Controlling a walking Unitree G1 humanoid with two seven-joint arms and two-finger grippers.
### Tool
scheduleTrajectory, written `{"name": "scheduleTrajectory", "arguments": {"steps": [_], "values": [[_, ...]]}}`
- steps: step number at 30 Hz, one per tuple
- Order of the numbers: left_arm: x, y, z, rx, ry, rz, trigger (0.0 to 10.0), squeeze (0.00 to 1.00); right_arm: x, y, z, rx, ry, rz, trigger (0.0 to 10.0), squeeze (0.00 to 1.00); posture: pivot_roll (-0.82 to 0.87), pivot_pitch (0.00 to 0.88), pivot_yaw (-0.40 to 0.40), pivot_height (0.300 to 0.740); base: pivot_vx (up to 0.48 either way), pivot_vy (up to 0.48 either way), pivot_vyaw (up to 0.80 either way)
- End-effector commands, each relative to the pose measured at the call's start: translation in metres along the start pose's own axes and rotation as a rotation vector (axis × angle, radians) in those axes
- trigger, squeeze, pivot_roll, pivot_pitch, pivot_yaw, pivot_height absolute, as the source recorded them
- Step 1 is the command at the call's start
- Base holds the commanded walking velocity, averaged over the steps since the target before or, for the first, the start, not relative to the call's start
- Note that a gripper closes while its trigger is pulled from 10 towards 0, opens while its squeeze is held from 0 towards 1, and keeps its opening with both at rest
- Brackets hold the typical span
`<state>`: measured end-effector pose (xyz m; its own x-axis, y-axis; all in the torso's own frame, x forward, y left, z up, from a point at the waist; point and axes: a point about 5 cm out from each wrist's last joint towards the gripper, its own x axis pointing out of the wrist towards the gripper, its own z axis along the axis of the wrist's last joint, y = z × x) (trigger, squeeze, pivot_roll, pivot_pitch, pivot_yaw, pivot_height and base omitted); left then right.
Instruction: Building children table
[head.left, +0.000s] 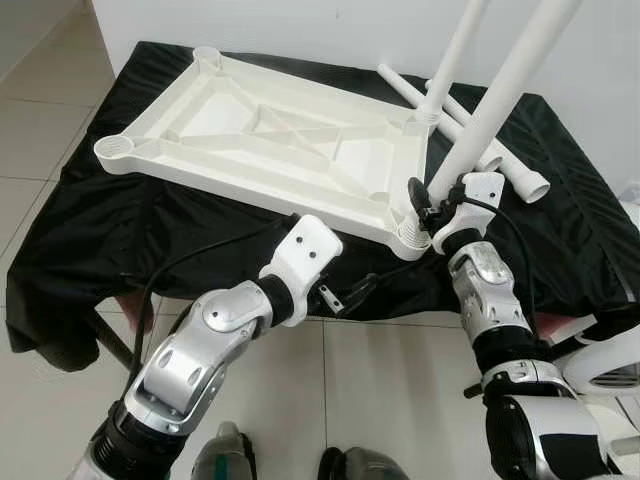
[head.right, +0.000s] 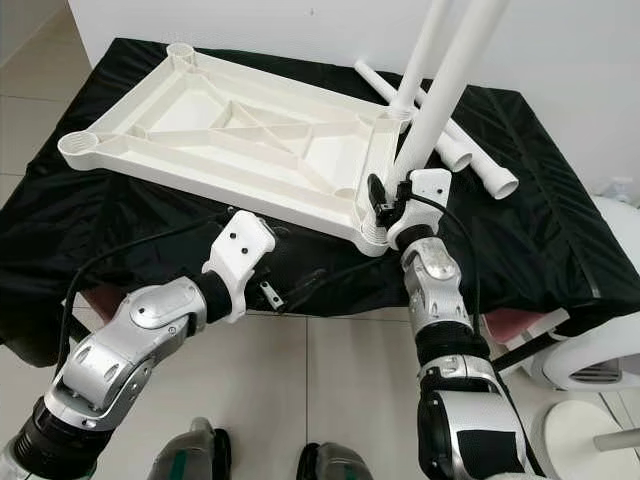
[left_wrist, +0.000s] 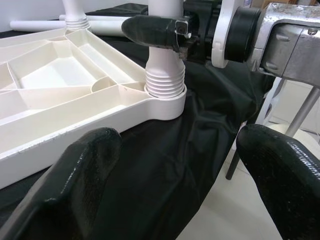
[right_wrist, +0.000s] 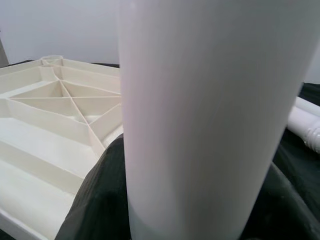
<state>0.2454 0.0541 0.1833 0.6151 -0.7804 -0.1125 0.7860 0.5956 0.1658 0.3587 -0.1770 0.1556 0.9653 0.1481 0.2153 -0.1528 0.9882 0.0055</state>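
In the left eye view, the white tabletop (head.left: 270, 140) lies upside down on a table covered by a black cloth (head.left: 100, 220). Two legs stand in its corner sockets on the robot's right side: the near leg (head.left: 490, 110) at the near corner and the far leg (head.left: 450, 60) behind it. Two loose legs (head.left: 500, 150) lie on the cloth just beside the far one. The right gripper (head.left: 428, 205) has its jaws closed around the near leg, low, just above the socket. The left gripper (head.left: 345, 298) is at the table's front edge, below the tabletop.

In the right eye view, the same scene shows; the left gripper touches nothing.

In the left wrist view, the left gripper's fingers (left_wrist: 75, 180) stand wide apart and empty, over the cloth. Between them, further on, the ribbed end of the near leg sits in the socket (left_wrist: 165, 102), with a black finger of the right gripper against the leg above.

In the right wrist view, the near leg is very close, with black fingers (right_wrist: 95, 200) on both sides of it.
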Motion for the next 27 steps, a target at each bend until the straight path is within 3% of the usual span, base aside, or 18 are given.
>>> {"name": "scheduleTrajectory", "arguments": {"steps": [1, 14, 27], "values": [[-0.001, -0.004, 0.000, -0.017, 0.002, -0.024, 10.0, 0.00, -0.008, 0.001, -0.014, 0.008, 0.055, -0.061, 10.0, 0.00, 0.11, 0.091, -0.098, 0.740, 0.000, 0.000, 0.00], [-0.004, -0.004, 0.000, -0.025, 0.006, -0.020, 10.0, 0.00, -0.012, 0.008, -0.013, 0.037, 0.047, -0.287, 10.0, 0.00, 0.12, 0.107, -0.095, 0.740, 0.000, 0.000, 0.00], [-0.004, -0.004, 0.001, -0.027, 0.006, -0.019, 10.0, 0.00, -0.004, 0.025, -0.006, 0.053, 0.048, -0.461, 10.0, 0.00, 0.12, 0.109, -0.092, 0.740, 0.000, 0.000, 0.00]]}}
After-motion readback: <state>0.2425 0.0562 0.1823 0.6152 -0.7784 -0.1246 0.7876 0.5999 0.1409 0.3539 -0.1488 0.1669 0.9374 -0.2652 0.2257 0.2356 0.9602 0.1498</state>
